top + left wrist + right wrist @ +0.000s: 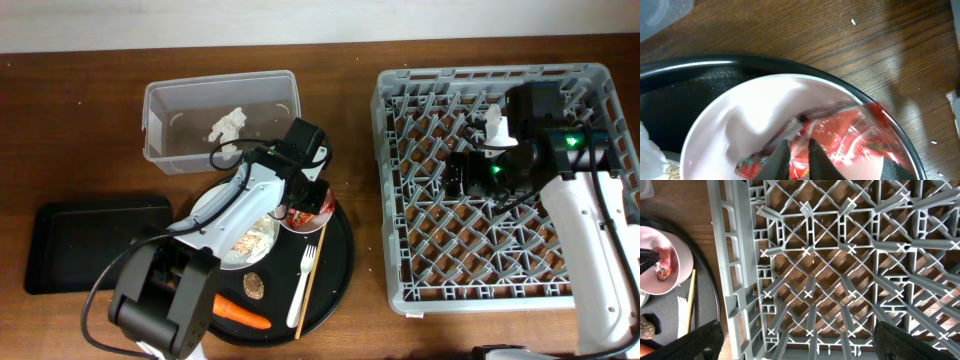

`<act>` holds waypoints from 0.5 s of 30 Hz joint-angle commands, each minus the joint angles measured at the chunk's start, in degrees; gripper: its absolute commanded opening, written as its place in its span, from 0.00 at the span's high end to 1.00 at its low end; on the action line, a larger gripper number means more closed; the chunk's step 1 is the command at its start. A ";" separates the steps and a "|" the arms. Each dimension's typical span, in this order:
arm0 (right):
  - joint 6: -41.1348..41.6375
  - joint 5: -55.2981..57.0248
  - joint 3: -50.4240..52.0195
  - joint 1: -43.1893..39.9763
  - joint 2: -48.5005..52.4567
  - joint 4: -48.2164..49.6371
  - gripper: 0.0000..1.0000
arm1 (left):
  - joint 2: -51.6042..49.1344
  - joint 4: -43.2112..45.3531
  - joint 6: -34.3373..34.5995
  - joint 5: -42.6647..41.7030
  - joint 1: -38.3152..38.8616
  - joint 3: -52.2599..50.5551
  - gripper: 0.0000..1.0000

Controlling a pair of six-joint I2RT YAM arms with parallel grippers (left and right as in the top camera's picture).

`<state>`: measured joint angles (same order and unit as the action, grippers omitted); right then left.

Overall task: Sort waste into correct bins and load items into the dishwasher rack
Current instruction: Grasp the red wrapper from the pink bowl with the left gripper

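Note:
The red-and-white snack wrapper (pixel 850 137) lies in the small pinkish-white bowl (pixel 740 120) on the round black tray (pixel 335 262). My left gripper (pixel 796 159) reaches into the bowl, shut on the wrapper; it shows in the overhead view (pixel 306 205). My right gripper (pixel 802 345) is open and empty above the grey dishwasher rack (pixel 400 190), left part. No cup stands in the rack. The white plate (pixel 215 205) holds beige scraps (pixel 262 236). The fork (pixel 303 285), carrot (pixel 240 315) and brown lump (pixel 254 287) lie on the round tray. The light blue cup is out of view.
The clear tub (pixel 165 125) at the back holds a crumpled napkin (pixel 228 124). The flat black tray (pixel 90 245) lies at the left. A wooden stick (pixel 314 262) lies beside the fork. The bowl and wrapper also show in the right wrist view (pixel 670 247).

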<state>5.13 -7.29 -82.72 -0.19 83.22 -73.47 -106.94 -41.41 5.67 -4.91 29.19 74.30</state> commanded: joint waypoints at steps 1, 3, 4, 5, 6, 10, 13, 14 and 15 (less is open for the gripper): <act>-0.61 0.70 -0.70 -0.22 0.22 -0.13 0.02 | -0.94 -0.28 -0.20 0.24 0.07 -0.39 0.92; -0.61 0.70 -0.70 -0.22 0.22 -0.24 0.02 | -0.94 -0.28 -0.20 0.26 0.07 -0.39 0.99; -0.61 0.70 -0.70 -0.22 0.22 -0.28 0.02 | -0.94 -0.26 -0.17 0.57 0.07 -0.39 0.99; -0.61 0.70 -0.70 -0.22 0.22 -0.28 0.02 | -0.94 -0.28 -0.17 2.32 0.07 -0.37 1.00; -0.61 0.70 -0.70 -0.22 0.22 -0.28 0.01 | -0.79 -0.31 -0.17 3.91 0.07 -0.31 1.00; -0.61 0.70 -0.70 -0.22 0.22 -0.28 0.02 | 2.67 -0.31 -0.42 6.88 0.00 0.66 1.00; -0.61 0.70 -0.70 -0.22 0.22 -0.28 0.02 | 4.74 -0.55 -0.59 6.86 0.00 0.63 0.95; -0.61 0.70 -0.70 -0.22 0.22 -0.28 0.02 | 4.50 -1.09 -0.59 6.84 0.00 0.63 0.86; -0.61 0.70 -0.70 -0.22 0.22 -0.31 0.02 | 4.22 -1.95 -0.59 6.80 0.02 0.63 0.85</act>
<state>5.10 -7.29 -82.72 -0.19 83.22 -73.52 -103.66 -42.11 5.43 1.15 29.19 74.37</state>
